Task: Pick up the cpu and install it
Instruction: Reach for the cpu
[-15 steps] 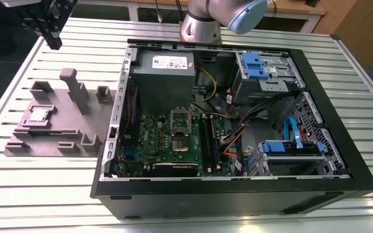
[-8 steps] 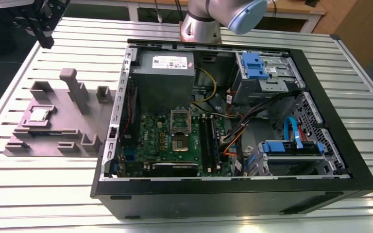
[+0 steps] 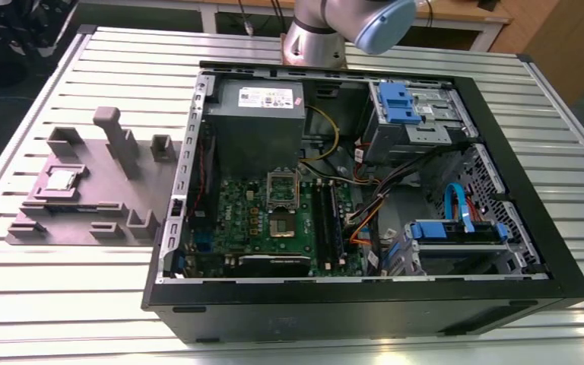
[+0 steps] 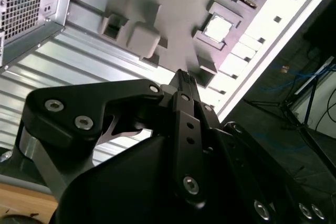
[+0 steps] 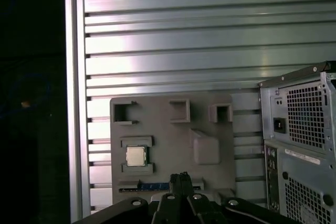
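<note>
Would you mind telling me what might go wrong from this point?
The cpu sits between raised blocks of the grey fixture; misaligned fingers could hit them. The socket lies inside the case, near loose cables that might snag the arm.

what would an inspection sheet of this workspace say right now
surface: slatted metal table, carrying an open computer case and a grey fixture plate.
job's things: cpu seated in the fixture plate; motherboard exposed inside the case.
clutter: nothing seen.
grippers: pincer shut, empty, aimed toward the plate, touching nothing.
cables: coloured wires bundled inside the case.
surroundings: wooden desk behind the table.
</note>
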